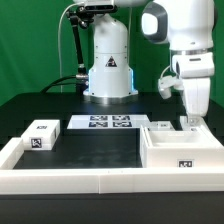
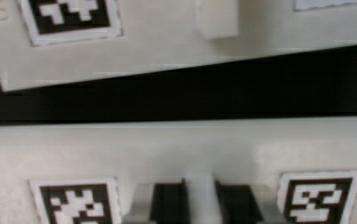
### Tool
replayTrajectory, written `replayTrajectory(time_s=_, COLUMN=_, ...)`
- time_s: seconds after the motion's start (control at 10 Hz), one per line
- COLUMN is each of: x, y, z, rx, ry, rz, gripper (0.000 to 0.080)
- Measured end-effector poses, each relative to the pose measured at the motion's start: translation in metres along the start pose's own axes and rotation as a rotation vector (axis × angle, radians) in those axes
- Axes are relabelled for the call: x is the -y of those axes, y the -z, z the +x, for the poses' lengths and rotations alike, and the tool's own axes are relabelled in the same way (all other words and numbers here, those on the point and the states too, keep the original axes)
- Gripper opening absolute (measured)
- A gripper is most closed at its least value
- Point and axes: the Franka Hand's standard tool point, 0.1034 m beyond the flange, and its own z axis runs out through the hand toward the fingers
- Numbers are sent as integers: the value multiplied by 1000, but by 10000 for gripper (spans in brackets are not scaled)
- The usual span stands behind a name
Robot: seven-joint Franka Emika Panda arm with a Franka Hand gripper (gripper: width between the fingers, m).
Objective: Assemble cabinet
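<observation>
The white cabinet box body [image 1: 185,152] lies at the exterior view's right, open side up, with a tag on its front wall. My gripper [image 1: 190,123] hangs straight down at the body's back edge. In the wrist view the two dark fingers [image 2: 168,204] stand close together with a white panel's thin raised handle pinched between them. That panel's face [image 2: 175,150] carries a tag on each side of the gripper [image 2: 200,206]. Another tagged white cabinet part [image 2: 139,40] lies beyond a dark gap. A small white tagged block [image 1: 41,135] lies at the left.
The marker board [image 1: 108,123] lies flat in front of the arm's base [image 1: 108,70]. A long low white border wall [image 1: 90,178] runs along the front and up the left side. A small white piece [image 1: 160,125] stands at the body's back left corner.
</observation>
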Motion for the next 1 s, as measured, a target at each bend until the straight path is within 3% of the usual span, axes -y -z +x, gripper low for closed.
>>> replayTrajectory(time_s=0.3, x=-13, y=22, z=-9, rx=14, ry=5, rz=-25, gripper=70)
replayTrajectory(time_s=0.6, x=-23, y=20, z=-30, rx=10, ry=-10, rz=-27, gripper=70)
replayTrajectory(time_s=1.0, x=-26, y=19, z=-33, rx=9, ry=-13, rz=-26, gripper=70)
